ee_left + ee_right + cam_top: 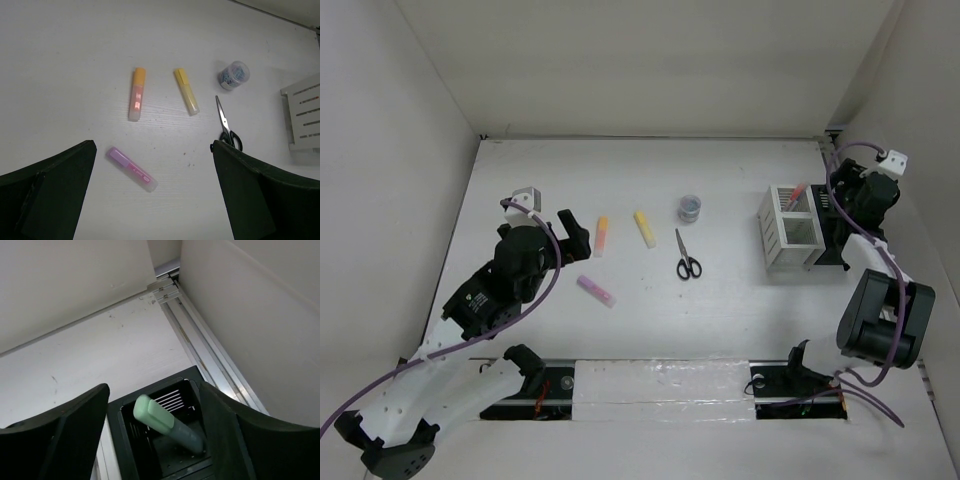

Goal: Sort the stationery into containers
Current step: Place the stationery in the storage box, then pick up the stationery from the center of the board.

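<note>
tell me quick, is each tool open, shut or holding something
Left tool: open, holding nothing; the purple highlighter lies untouched ahead of it.
Right tool: open, holding nothing; the green highlighter leans in the black box below, untouched.

The green highlighter (170,426) looks like smooth satin plastic, the black box (131,447) is slatted and matt, and the table (75,60) is matt white.

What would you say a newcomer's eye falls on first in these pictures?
The green highlighter stands out, leaning inside the black box just below the open right hand. Out on the table, an orange highlighter, a yellow highlighter and a purple highlighter lie loose, with the scissors to their right. The white box sits far right.
</note>
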Action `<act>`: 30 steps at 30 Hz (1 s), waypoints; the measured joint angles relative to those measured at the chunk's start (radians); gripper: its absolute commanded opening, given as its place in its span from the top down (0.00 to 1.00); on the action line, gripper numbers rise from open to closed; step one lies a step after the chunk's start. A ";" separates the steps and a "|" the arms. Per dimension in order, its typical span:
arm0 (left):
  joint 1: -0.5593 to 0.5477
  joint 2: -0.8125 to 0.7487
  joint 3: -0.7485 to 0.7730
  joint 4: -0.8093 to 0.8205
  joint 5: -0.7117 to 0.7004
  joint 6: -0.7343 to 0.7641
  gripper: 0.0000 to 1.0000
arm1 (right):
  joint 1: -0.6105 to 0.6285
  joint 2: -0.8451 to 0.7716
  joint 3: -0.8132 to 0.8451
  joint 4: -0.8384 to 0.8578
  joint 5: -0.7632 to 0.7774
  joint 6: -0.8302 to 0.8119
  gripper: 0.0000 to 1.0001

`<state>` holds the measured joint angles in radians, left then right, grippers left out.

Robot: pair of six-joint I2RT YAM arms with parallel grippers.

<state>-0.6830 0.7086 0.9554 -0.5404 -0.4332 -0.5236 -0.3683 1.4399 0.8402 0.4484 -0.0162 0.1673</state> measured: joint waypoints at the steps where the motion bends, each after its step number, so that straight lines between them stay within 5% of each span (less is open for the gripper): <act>1: 0.000 0.000 0.000 0.000 0.000 0.000 0.00 | 0.001 -0.006 -0.004 0.002 0.000 0.000 0.16; 4: 0.000 0.000 0.000 0.000 -0.001 0.000 0.00 | 0.004 -0.020 -0.006 0.007 -0.003 0.005 0.01; 8: 0.000 0.000 0.000 0.000 -0.005 0.000 0.00 | 0.048 -0.066 -0.003 0.002 -0.007 0.000 0.00; 16: 0.000 0.040 0.000 -0.021 -0.106 -0.047 0.00 | 0.420 -0.067 0.266 -0.234 -0.003 -0.128 0.00; 30: 0.000 0.210 0.023 -0.157 -0.302 -0.183 0.00 | 0.964 0.530 0.753 -0.739 0.077 -0.186 0.04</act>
<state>-0.6830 0.9188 0.9779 -0.6971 -0.7349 -0.7067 0.5953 1.9697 1.5936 -0.2909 0.0605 -0.0189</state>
